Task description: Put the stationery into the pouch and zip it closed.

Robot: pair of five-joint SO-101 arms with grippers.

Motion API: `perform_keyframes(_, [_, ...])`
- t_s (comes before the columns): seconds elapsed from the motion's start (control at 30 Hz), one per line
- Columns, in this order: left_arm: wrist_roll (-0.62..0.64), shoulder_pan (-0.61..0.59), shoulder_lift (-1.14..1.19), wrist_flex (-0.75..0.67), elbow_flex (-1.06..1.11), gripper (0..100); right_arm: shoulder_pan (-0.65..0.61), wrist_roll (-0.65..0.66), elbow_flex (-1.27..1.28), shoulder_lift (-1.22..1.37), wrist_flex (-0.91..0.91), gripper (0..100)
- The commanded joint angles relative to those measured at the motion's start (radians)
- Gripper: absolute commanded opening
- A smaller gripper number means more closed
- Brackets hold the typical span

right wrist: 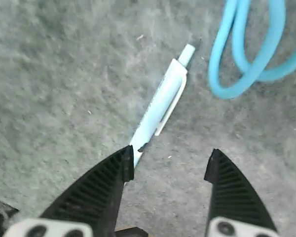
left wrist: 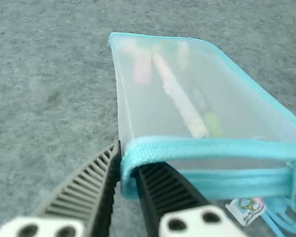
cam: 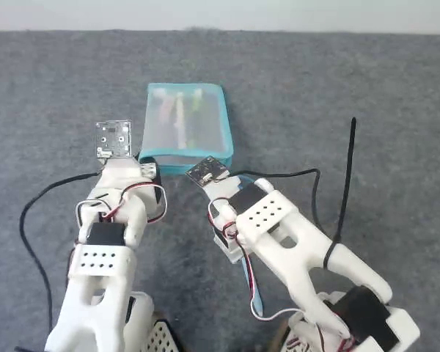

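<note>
- The pouch (cam: 187,125) – translucent, with light-blue trim – lies flat on the grey tabletop (cam: 337,88), just beyond both arms and roughly between them.
- Through its wall in the left wrist view, stationery shows inside the pouch (left wrist: 197,98): a long cream stick (left wrist: 180,101), a pink piece (left wrist: 142,69) and a green piece (left wrist: 212,123), lying lengthwise side by side.
- The left tool (left wrist: 128,182) is clamped on the pouch's near corner, with one black ribbed finger on either side of the blue-edged seam.
- In the high view the left tool (cam: 148,167) sits at the pouch's near left corner.
- Whether the zip along that near edge is closed, I cannot tell.
- A small printed tag (left wrist: 246,207) lies on the tabletop just beside the same edge.
- The right tool (right wrist: 170,163) stands part open above the tabletop, with nothing between its fingers.
- A light-blue pen (right wrist: 158,106) lies on the tabletop outside the pouch, slanting away from the tool; its near end meets the tip of one finger (right wrist: 116,170), and its length is not in the gap.
- Near the pen's far end lies a blue cord loop (right wrist: 251,54), apart from the pen.
</note>
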Motion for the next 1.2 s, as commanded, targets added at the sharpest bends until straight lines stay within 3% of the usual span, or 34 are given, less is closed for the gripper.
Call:
perform_keyframes(0.0, [-0.006, -0.023, -0.028, -0.026, -0.068, 1, -0.008, -0.081, -0.003, -0.047, -0.013, 23.9])
perform_keyframes(0.3, [-0.002, -0.055, -0.021, -0.005, -0.087, 1, -0.008, -0.21, 0.11, -0.047, -0.16, 23.6])
perform_keyframes(0.57, [-0.002, -0.055, -0.021, -0.005, -0.087, 1, -0.004, -0.21, 0.187, -0.047, -0.246, 9.1])
perform_keyframes(0.87, [-0.002, -0.055, -0.021, -0.005, -0.084, 1, -0.001, -0.209, 0.25, -0.045, -0.291, 16.8])
perform_keyframes(0.97, [-0.002, -0.055, -0.021, -0.005, -0.084, 1, 0.085, -0.146, 0.23, -0.047, -0.268, 13.2])
perform_keyframes(1.17, [-0.002, -0.055, -0.021, -0.005, -0.084, 1, 0.466, 0.181, 0.094, -0.048, -0.211, 0.6])
